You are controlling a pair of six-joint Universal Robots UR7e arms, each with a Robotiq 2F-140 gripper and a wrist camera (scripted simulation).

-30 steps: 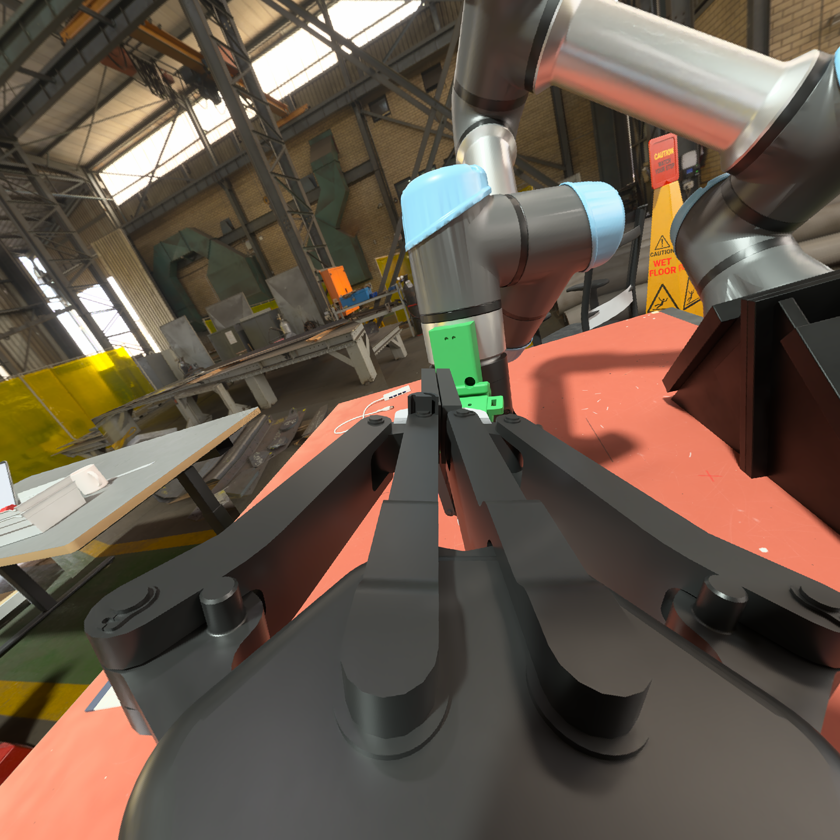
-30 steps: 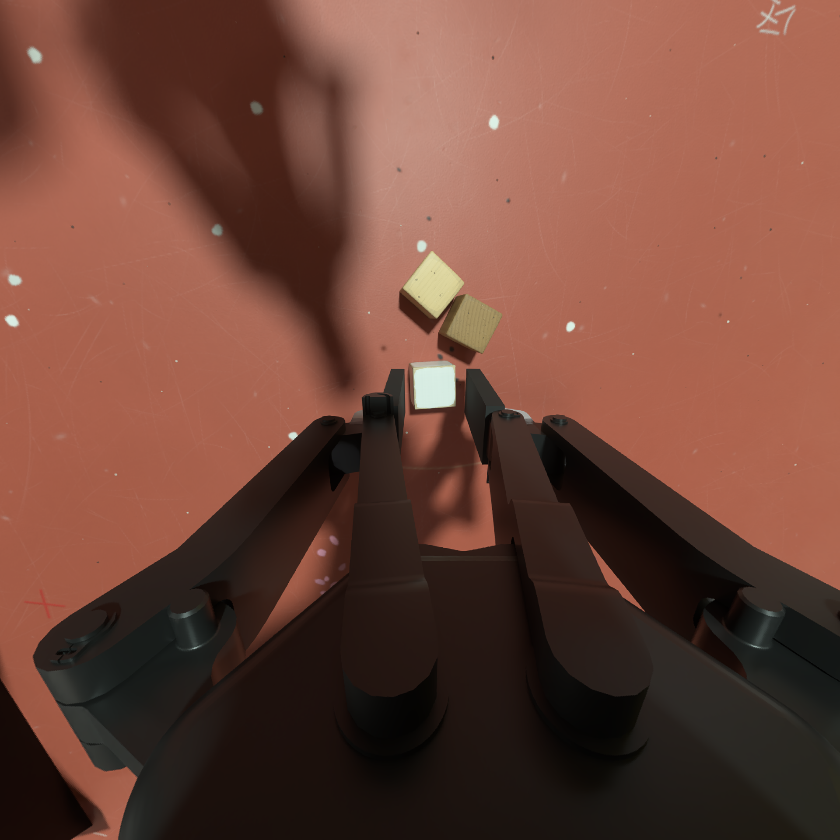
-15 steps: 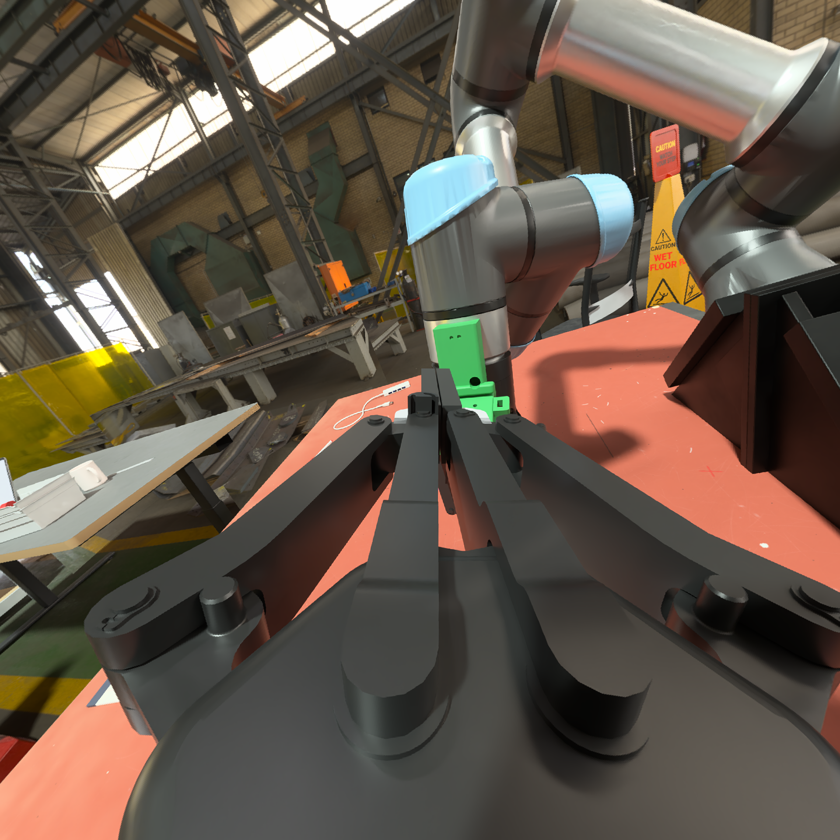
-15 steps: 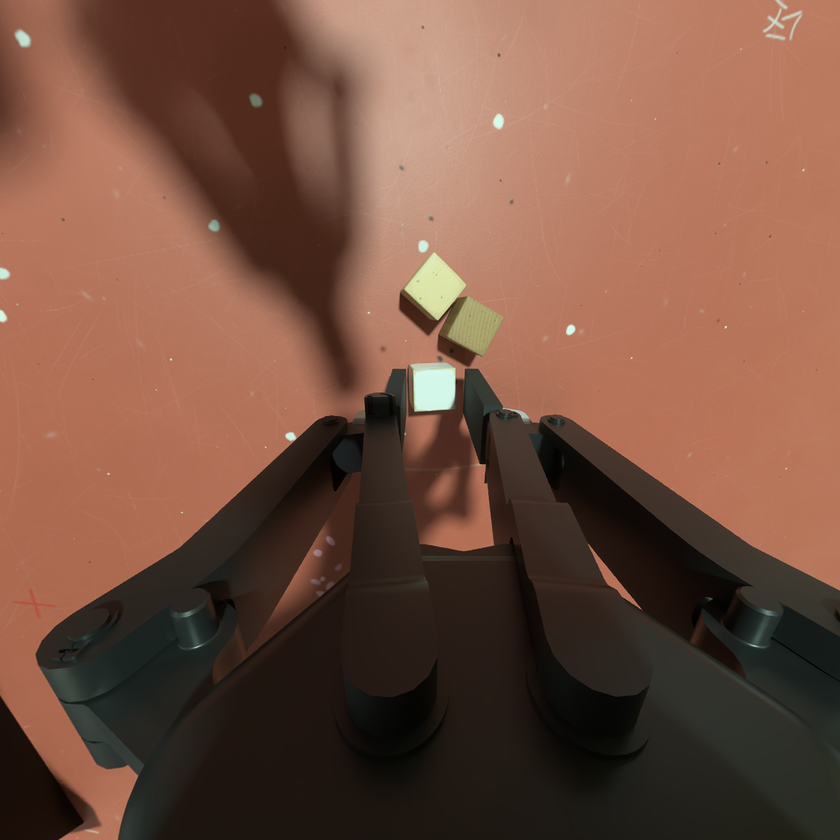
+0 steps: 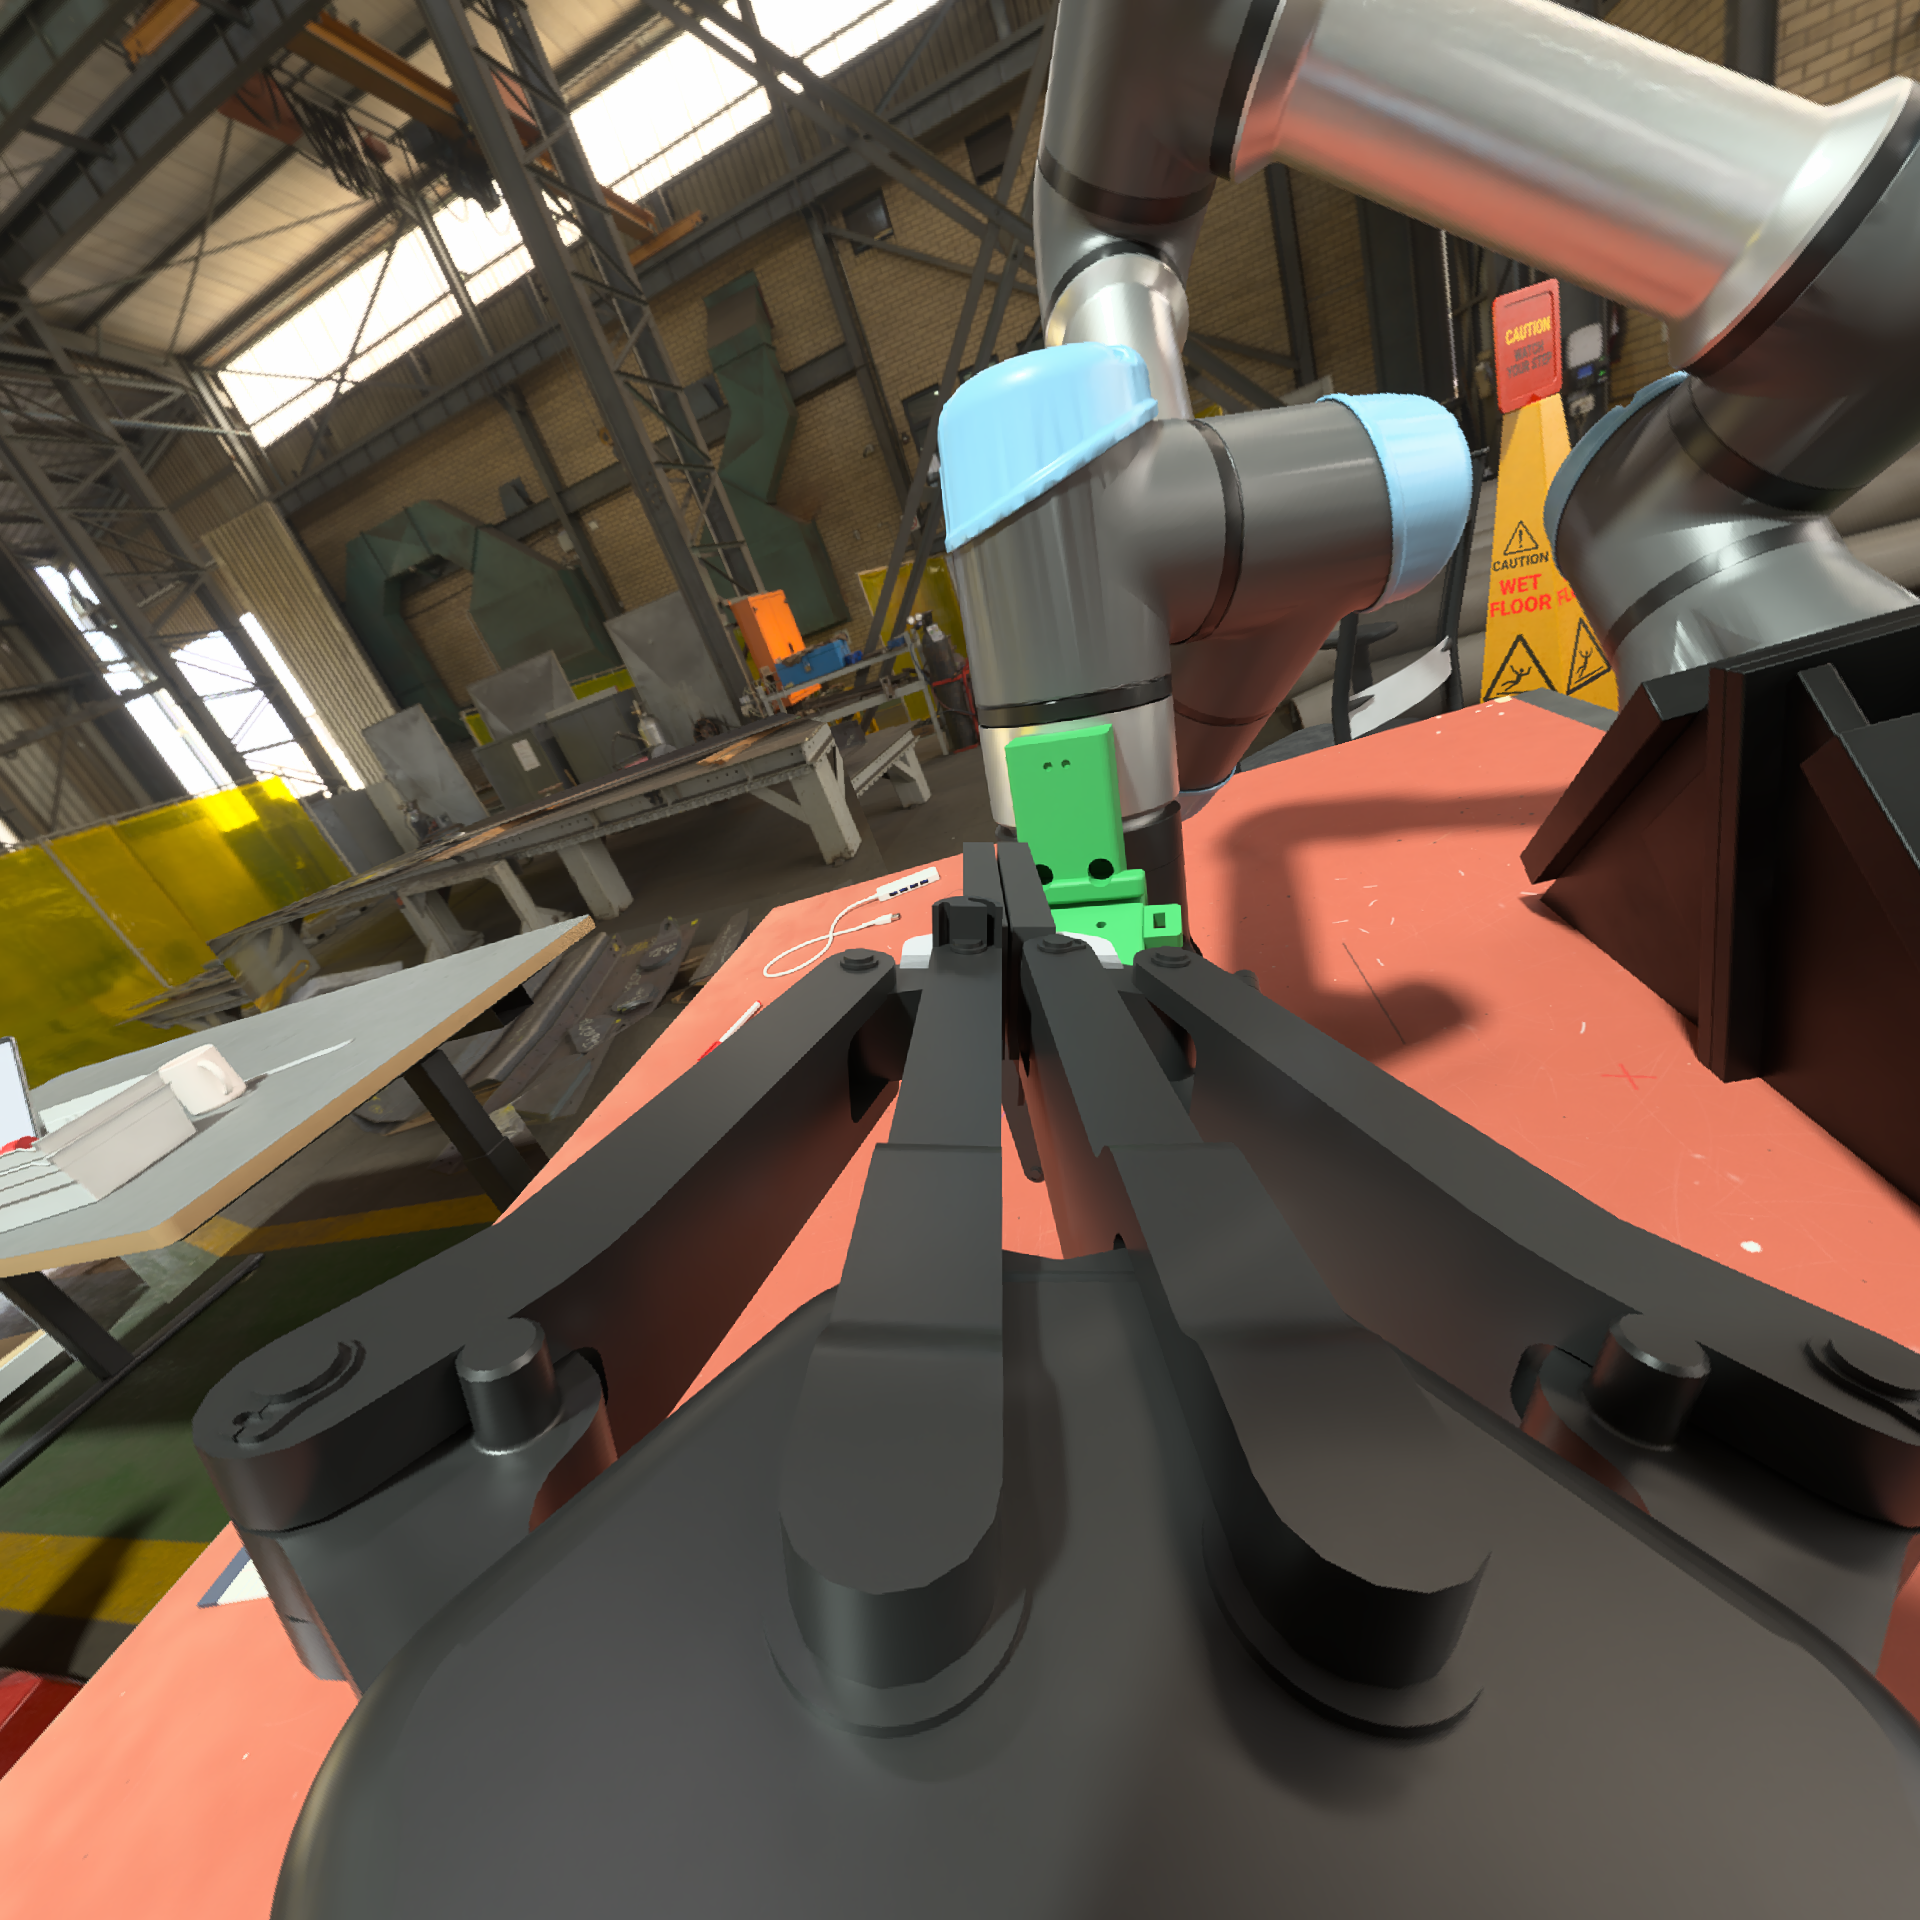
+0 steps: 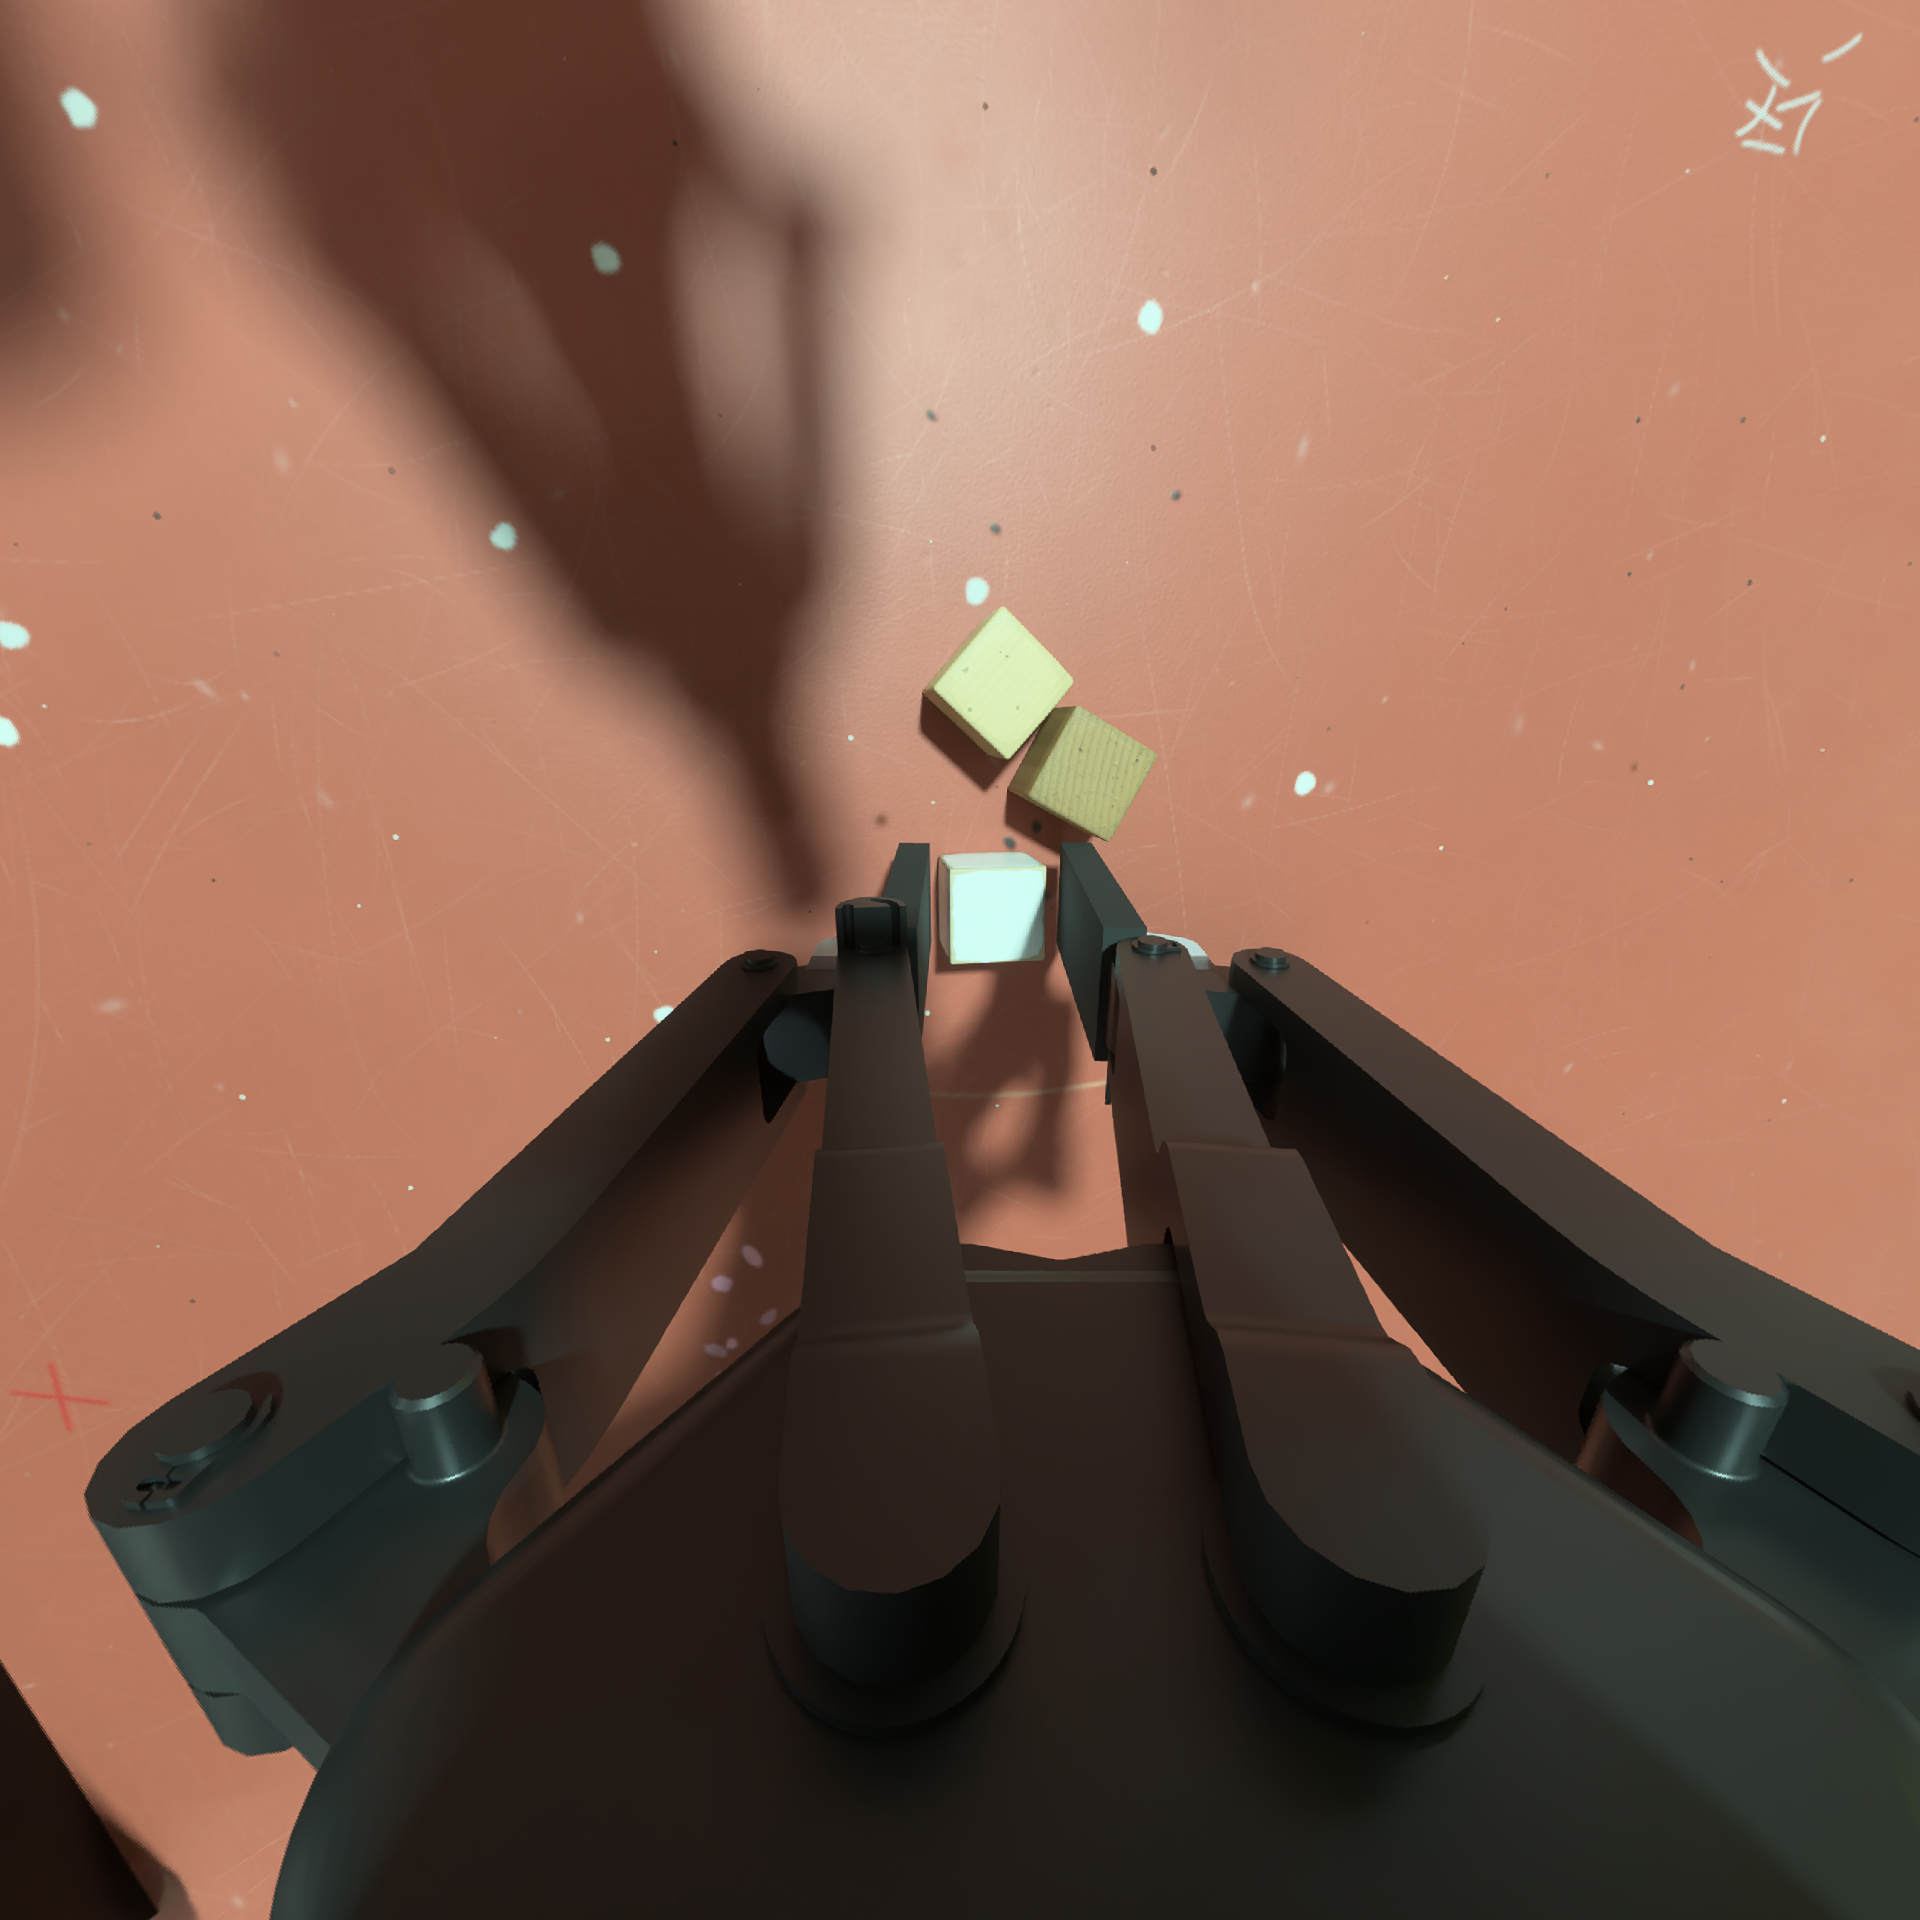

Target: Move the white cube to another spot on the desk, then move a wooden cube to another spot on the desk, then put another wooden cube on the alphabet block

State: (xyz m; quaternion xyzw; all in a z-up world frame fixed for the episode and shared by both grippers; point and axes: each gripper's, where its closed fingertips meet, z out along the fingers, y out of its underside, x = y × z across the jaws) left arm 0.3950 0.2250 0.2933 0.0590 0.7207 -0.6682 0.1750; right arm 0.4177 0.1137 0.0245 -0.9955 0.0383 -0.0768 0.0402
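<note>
In the right wrist view the white cube point(image 6: 991, 908) sits on the red desk point(image 6: 1455, 520). My right gripper point(image 6: 987, 894) is open and straddles it, with a narrow gap on each side. Just beyond lie a pale wooden cube point(image 6: 997, 681) and a darker tan wooden cube point(image 6: 1083, 771), touching at a corner. No alphabet block is in view. In the left wrist view my left gripper point(image 5: 994, 883) is shut and empty, held above the desk point(image 5: 1507, 987) and pointing at the right arm point(image 5: 1122, 582), whose green wrist mount point(image 5: 1070, 810) stands just past the fingertips.
A dark box point(image 5: 1787, 862) stands on the desk at the right of the left wrist view. A white cable with a hub point(image 5: 852, 925) lies near the far desk edge. A grey side table point(image 5: 312, 1070) stands off to the left.
The white cube has slid a little deeper between the right fingers, which have narrowed slightly. The wooden cubes shifted down in view by as much. The left gripper has barely moved.
</note>
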